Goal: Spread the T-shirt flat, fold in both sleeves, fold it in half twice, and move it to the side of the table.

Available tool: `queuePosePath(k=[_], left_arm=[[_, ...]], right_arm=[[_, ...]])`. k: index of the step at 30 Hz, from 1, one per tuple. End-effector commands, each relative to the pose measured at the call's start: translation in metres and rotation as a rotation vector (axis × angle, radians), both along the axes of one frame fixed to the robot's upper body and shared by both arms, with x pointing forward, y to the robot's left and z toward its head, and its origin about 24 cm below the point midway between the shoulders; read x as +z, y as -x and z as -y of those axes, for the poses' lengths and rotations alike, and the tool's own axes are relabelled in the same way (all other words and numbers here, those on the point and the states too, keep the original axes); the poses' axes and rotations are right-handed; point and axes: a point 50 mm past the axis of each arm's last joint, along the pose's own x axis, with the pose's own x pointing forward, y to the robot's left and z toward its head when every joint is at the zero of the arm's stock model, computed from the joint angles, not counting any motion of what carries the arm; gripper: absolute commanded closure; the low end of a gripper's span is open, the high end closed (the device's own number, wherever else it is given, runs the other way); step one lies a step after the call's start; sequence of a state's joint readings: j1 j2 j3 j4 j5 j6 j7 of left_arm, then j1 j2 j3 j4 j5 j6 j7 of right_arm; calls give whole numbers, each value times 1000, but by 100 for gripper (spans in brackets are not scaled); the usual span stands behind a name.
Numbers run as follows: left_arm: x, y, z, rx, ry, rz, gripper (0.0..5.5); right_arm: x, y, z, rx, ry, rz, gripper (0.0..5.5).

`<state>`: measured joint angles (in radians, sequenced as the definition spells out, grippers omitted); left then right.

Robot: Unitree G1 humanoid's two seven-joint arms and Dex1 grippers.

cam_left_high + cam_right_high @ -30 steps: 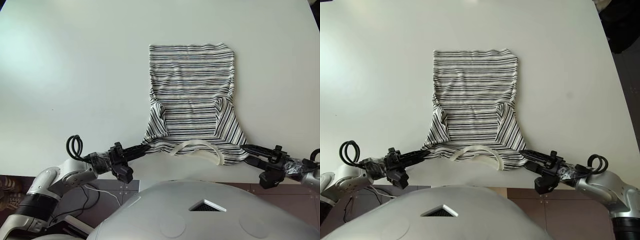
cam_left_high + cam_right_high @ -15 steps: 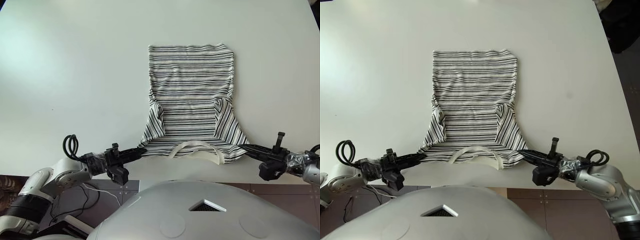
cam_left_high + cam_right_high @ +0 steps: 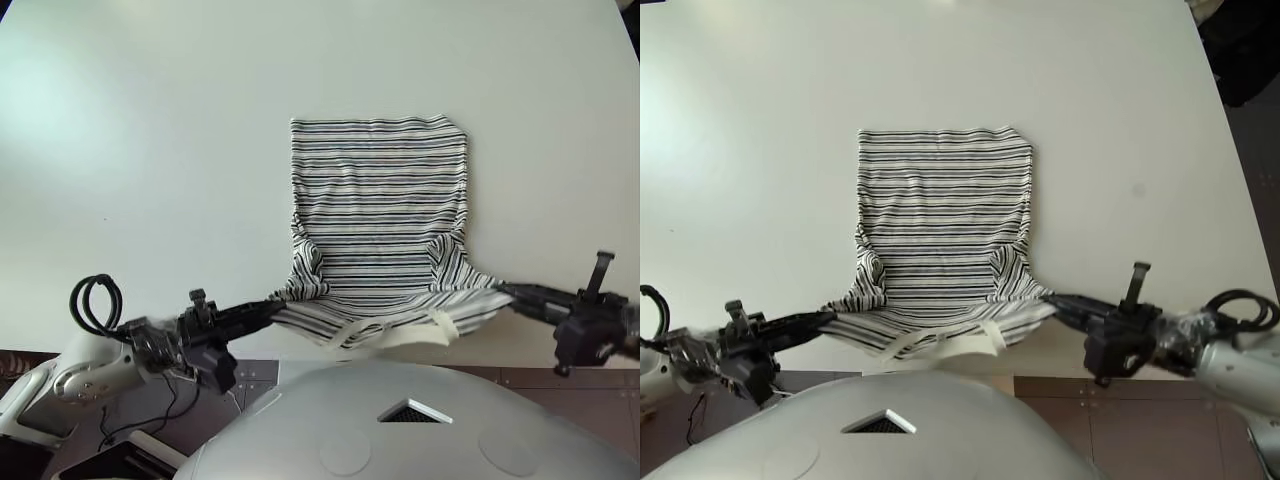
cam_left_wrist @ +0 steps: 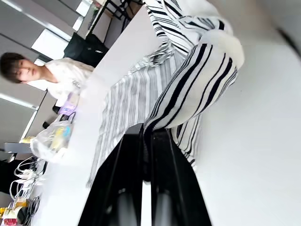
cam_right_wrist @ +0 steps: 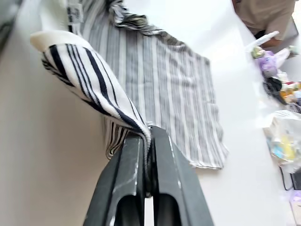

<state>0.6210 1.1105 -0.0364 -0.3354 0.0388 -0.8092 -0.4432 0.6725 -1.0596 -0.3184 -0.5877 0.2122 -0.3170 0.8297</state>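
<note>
We see the black-and-white striped T-shirt (image 3: 380, 190) on the white table (image 3: 150, 130), its hem toward the far side, both sleeves folded inward and its white collar (image 3: 385, 338) at the table's near edge. Our left gripper (image 3: 278, 304) is clamped on the shirt's left shoulder corner and our right gripper (image 3: 507, 291) on the right one, each with its two fingers pinched tight on a fold of striped cloth. The near end hangs raised between the two grippers, while the far part lies flat.
</note>
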Motion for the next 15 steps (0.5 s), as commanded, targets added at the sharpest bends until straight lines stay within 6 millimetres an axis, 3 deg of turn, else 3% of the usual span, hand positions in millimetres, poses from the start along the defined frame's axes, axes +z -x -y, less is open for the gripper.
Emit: queuePosePath(k=[1,10,15], left_arm=[[13,-49,8,65,55,-6,540],[3,-165,19,236,81,-74,540],[-2,-215,28,270,51,-72,540]], right_arm=[[4,-44,1,-88,-71,18,536],[-10,-157,3,-287,-227,-9,536],[-29,-200,-5,-354,-241,-45,536]])
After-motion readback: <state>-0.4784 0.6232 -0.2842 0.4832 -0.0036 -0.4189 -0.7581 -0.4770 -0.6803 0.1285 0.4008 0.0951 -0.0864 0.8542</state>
